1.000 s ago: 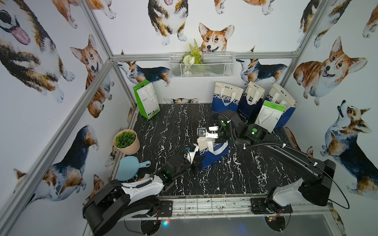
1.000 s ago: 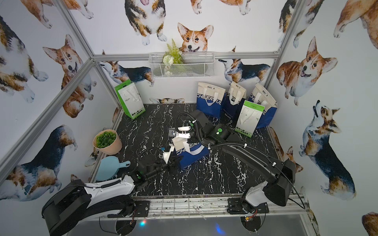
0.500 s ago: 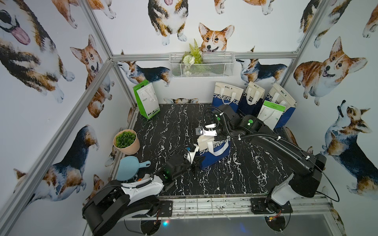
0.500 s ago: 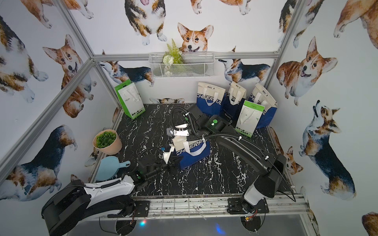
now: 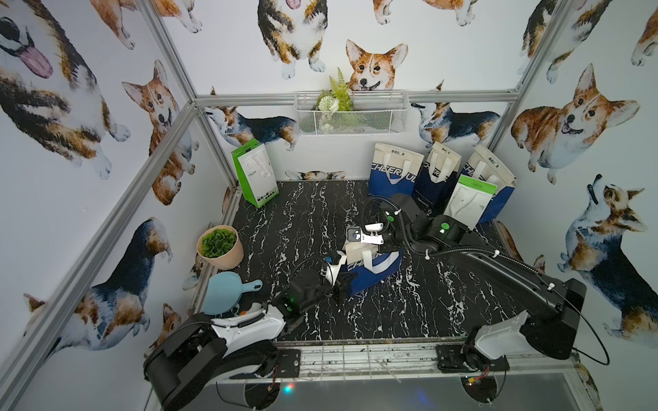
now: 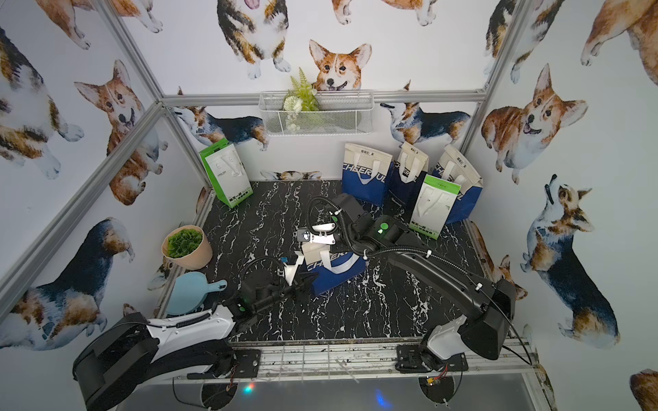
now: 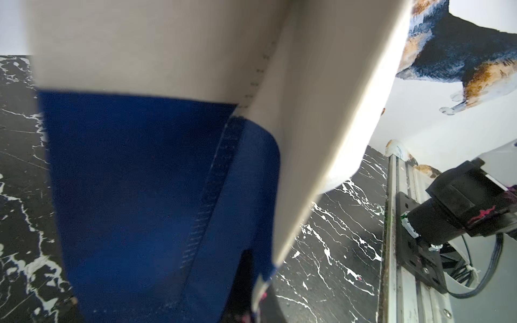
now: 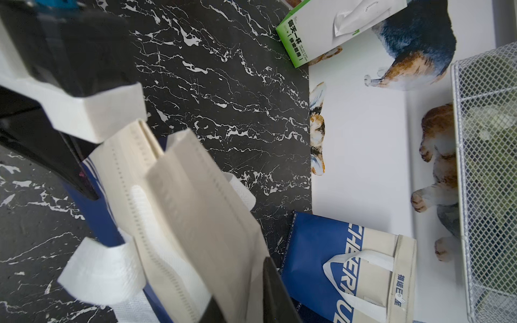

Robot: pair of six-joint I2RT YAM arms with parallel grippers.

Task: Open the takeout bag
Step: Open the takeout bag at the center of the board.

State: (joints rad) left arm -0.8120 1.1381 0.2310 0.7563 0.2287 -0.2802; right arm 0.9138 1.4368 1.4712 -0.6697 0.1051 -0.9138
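The takeout bag [image 5: 374,274] [image 6: 334,272], blue below and cream above with white handles, stands mid-table. My left gripper [image 5: 338,286] [image 6: 306,281] is low at the bag's near-left corner. In the left wrist view it [image 7: 257,288] is shut on the bag's blue side edge [image 7: 140,167]. My right gripper [image 5: 382,249] [image 6: 333,249] sits at the bag's top. In the right wrist view its dark fingers [image 8: 277,293] stand slightly apart, gripper [image 8: 243,302] open, with the bag's cream upper wall [image 8: 195,209] between them. The bag's mouth shows a narrow gap between its two cream walls.
Several other blue-and-cream bags [image 5: 391,174] and a green-and-white one [image 5: 470,203] lean at the back right. Another green bag [image 5: 254,172] stands back left. A potted plant [image 5: 219,245] and blue paddle [image 5: 228,291] sit at the left edge. A wire basket [image 5: 350,112] hangs on the back wall.
The right gripper's fingers have parted a little on the bag's top wall. The right arm shifted slightly; the bag leans a bit more. The left arm has not moved.
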